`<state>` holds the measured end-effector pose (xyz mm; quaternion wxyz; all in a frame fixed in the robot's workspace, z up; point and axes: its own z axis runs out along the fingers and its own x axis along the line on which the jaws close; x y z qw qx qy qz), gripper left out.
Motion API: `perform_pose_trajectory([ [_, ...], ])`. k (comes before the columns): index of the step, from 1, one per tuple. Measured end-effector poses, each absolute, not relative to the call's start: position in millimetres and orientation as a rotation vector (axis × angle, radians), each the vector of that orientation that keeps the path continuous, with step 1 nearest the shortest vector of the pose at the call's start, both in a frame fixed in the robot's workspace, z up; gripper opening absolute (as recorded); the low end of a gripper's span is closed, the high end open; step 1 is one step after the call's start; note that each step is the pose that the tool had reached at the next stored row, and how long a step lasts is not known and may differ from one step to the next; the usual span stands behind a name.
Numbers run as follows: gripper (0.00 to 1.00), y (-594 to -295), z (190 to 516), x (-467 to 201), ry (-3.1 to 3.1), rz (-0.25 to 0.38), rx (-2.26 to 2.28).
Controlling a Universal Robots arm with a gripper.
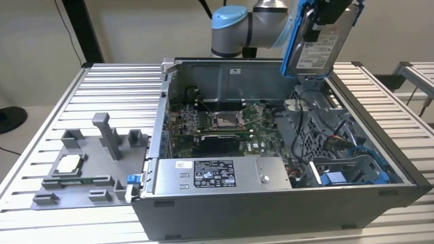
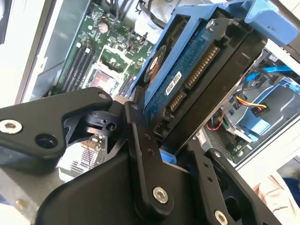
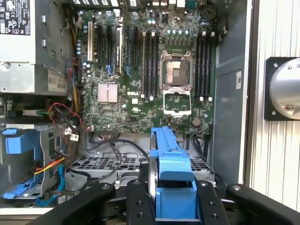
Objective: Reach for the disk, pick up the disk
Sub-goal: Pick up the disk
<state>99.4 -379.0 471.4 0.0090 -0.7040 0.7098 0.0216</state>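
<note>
The disk [image 1: 317,44] hangs upright in the air above the back right corner of the open computer case, its white label facing the exterior view and its blue frame along the edges. My gripper [image 1: 324,23] is shut on it from above. In the second wrist view the disk [image 2: 187,79] shows its circuit-board side and connector, clamped between the black fingers [image 2: 143,150]. In the first wrist view the blue frame of the disk [image 3: 169,161] sticks out between the fingers [image 3: 208,206], high over the motherboard.
The open computer case [image 1: 271,208] stands on a slatted metal table [image 1: 115,81]. Inside are the motherboard [image 1: 224,122], a long silver power supply [image 1: 217,175], cables and a blue drive bay [image 1: 352,173]. A grey fixture [image 1: 81,173] holding a small chip lies on the exterior view's left.
</note>
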Motion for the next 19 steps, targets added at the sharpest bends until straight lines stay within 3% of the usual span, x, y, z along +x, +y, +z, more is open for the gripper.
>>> perform_pose_trajectory([
  [19, 0.0, -424.3, 471.4, 99.8, 2.217, 0.068, -2.199],
])
